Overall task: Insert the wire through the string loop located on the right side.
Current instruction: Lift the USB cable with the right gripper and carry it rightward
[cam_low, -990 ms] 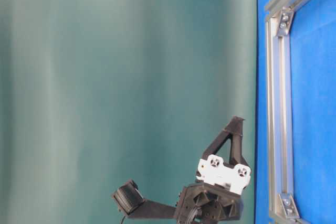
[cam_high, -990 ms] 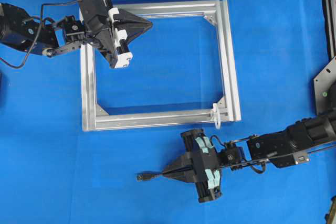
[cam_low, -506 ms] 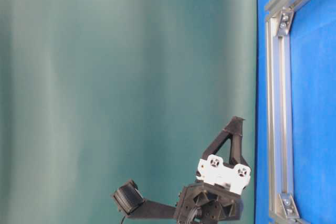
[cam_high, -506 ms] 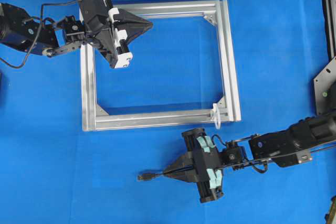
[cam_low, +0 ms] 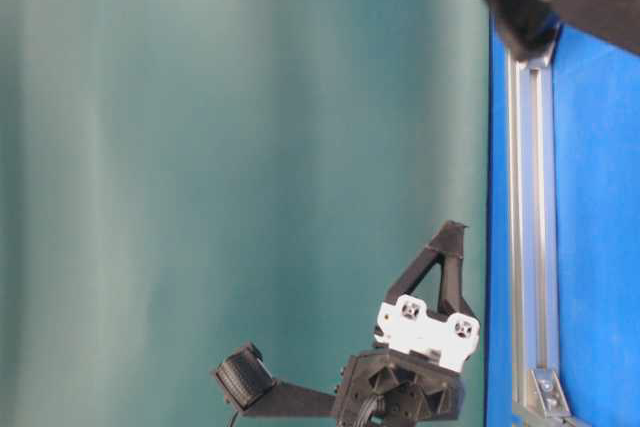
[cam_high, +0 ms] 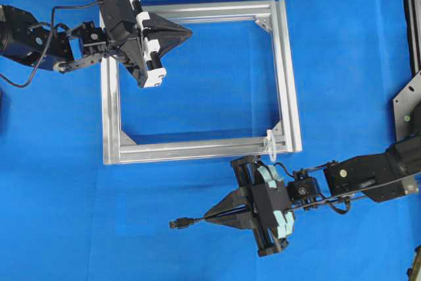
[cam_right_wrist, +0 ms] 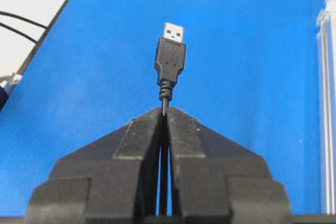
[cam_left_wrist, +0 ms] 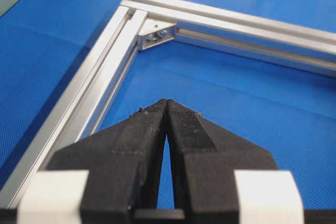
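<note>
My right gripper is shut on the wire, a thin black cable whose plug sticks out to the left of the fingertips, below the frame. In the right wrist view the plug points straight ahead past my closed right gripper, its metal tip bare. The whitish string loop hangs at the frame's bottom right corner, just above the right gripper's body. My left gripper hovers over the frame's top left corner, shut on nothing.
The silver aluminium frame lies on the blue mat, with its corner bracket ahead of the left gripper. A frame rail runs along the right wrist view's right edge. Dark metal fixtures sit at the right border.
The right gripper has swung slightly, its body shifting right and nearer the frame's bottom right corner, with the plug moving a little down-left. The left arm has stayed still.
</note>
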Motion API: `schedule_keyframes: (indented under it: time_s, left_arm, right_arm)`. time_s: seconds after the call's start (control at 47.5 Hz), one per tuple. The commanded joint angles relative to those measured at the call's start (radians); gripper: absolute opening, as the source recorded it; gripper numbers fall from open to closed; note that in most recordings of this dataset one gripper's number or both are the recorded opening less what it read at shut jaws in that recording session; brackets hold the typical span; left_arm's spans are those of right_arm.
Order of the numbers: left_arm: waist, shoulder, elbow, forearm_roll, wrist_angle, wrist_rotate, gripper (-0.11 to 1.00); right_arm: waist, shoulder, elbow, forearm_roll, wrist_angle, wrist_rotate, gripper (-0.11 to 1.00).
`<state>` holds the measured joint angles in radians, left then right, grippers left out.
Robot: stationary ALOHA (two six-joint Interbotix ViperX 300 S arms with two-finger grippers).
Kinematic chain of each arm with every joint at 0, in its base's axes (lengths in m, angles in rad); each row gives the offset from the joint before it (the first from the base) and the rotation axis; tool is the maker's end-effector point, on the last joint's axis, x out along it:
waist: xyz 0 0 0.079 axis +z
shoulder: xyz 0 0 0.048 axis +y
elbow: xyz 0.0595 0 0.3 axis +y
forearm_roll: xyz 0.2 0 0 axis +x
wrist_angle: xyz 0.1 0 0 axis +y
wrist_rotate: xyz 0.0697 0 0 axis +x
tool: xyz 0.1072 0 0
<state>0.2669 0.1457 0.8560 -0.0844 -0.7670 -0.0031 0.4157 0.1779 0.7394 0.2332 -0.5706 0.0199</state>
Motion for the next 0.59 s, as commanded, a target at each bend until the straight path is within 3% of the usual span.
schedule_keyframes:
  time_s: [0.0, 0.569]
  left_arm:
    - [-0.002, -0.031, -0.006, 0.002, -0.005, 0.002, 0.0]
    - [0.0, -0.029, -0.006, 0.002, -0.005, 0.005, 0.0]
  right_arm:
    - [-0.003, -0.035, -0.015, 0.002, 0.006, -0.005, -0.03]
    - [-0.005, -0.037, -0.011, 0.002, 0.017, -0.005, -0.03]
